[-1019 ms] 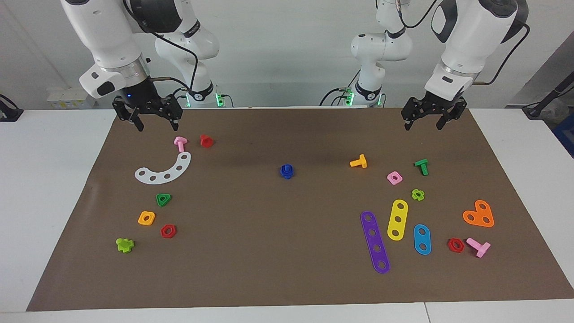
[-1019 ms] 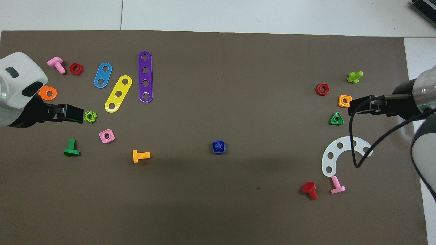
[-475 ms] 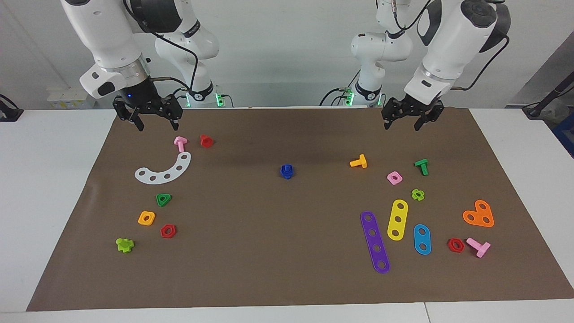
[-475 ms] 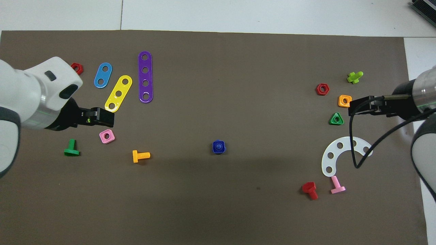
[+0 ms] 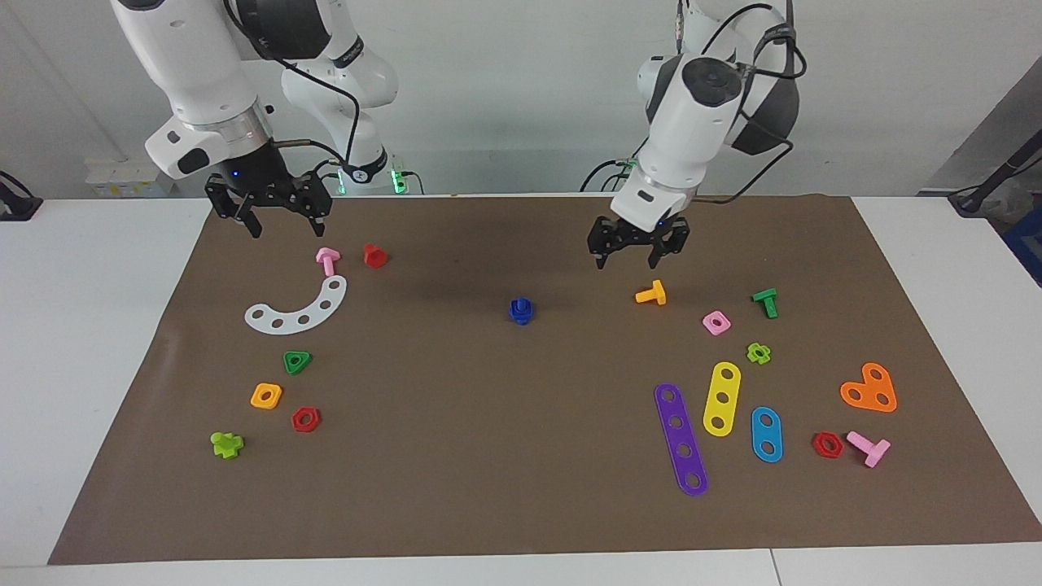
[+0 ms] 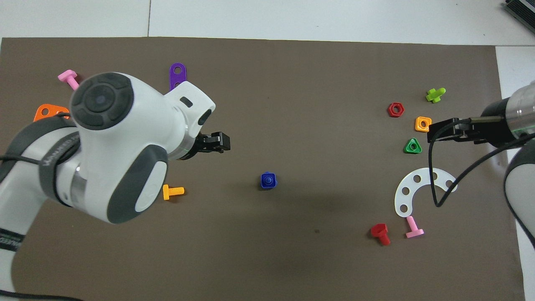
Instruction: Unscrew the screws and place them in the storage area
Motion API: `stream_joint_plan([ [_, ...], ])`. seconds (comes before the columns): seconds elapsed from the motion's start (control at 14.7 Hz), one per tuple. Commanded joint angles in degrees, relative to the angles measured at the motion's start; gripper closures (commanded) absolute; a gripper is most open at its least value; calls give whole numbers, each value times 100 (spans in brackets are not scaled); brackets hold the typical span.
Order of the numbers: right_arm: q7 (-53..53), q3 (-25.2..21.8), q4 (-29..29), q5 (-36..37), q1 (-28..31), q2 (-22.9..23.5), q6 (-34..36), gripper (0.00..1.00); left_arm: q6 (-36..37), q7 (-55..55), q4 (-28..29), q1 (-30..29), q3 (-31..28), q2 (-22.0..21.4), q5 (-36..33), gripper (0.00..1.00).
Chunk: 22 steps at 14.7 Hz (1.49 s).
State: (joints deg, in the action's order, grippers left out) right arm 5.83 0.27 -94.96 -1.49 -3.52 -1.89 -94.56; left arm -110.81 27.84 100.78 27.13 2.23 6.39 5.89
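Left pincer (image 5: 628, 262) spread, empty, over mat near orange bolt (image 5: 652, 294); too high to knock blue screw (image 5: 521, 311) sideways. Right pincer (image 5: 281, 229) spread, waiting.

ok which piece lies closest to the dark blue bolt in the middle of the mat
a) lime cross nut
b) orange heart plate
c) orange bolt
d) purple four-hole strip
c: the orange bolt lies beside the dark blue bolt toward the left arm's end of the mat, clearly closer to it than the purple strip, the lime cross nut or the orange heart plate.
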Motion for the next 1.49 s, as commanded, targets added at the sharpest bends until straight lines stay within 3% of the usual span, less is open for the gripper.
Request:
stream_joint_plan([
  [0.0, -126, 52, -84, -97, 79, -110, 70, 0, -588, 423, -24, 362, -83, 326, 96, 5],
  [0.48, -126, 52, -93, -97, 79, -110, 43, 0, -1793, 372, 38, 1294, -100, 1469, -210, 5],
  [0.88, -126, 52, -137, -97, 79, -119, 17, 0, -2023, -436, 582, 1488, -92, 1497, -449, 9],
  [1.43, -117, 52, -137, -97, 79, -136, 17, 0, -2067, -560, 679, 1594, -83, 1461, -449, 31],
])
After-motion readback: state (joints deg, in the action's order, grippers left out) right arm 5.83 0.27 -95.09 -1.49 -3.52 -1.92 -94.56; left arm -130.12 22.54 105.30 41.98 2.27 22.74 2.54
